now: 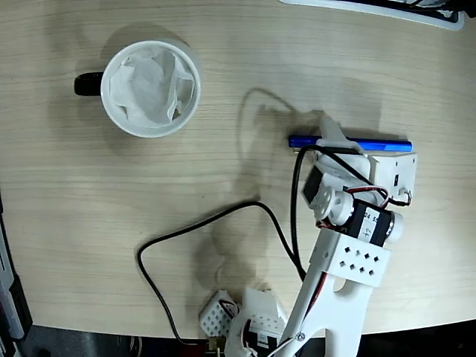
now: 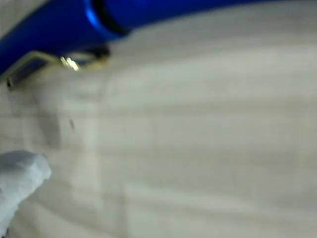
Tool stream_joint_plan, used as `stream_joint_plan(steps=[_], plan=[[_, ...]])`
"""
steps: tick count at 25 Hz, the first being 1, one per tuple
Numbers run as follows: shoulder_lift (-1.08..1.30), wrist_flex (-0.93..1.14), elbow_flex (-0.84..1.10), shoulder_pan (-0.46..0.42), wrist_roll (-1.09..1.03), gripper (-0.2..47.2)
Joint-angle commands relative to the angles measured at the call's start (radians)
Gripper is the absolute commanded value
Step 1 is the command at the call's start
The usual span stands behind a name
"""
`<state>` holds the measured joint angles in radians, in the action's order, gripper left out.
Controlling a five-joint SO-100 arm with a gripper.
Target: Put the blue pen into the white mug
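The blue pen (image 1: pixel 387 143) lies flat on the wooden table (image 1: pixel 111 208), at the right of the fixed view. My claw (image 1: pixel 336 143) sits directly over its middle; it does not grip the pen yet. The white mug (image 1: pixel 151 88) stands well apart, upper left.

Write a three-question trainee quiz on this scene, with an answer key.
1. True or false: the blue pen is already inside the white mug.
2. In the fixed view, the mug's black handle points: A) left B) right C) toward the bottom edge.
3. Fill in: in the fixed view the gripper is directly over the ____.

Key
1. False: the pen lies flat on the table, well to the right of the mug.
2. A.
3. Pen. The wrist view shows it close up, with a white fingertip at lower left; the jaws are not yet closed on it.
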<state>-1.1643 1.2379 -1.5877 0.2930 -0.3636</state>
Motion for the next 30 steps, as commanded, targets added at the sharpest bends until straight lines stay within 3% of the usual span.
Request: stream_joint_plan(steps=[1, 4, 9, 30], plan=[[-0.002, -0.002, -0.005, 0.009, -0.011, 27.2], [0.011, -0.009, -0.003, 0.011, -0.011, 21.8], [0.006, -0.009, 0.002, 0.008, -0.008, 7.3], [-0.21, -0.025, -0.002, -0.051, 0.0, 1.5]])
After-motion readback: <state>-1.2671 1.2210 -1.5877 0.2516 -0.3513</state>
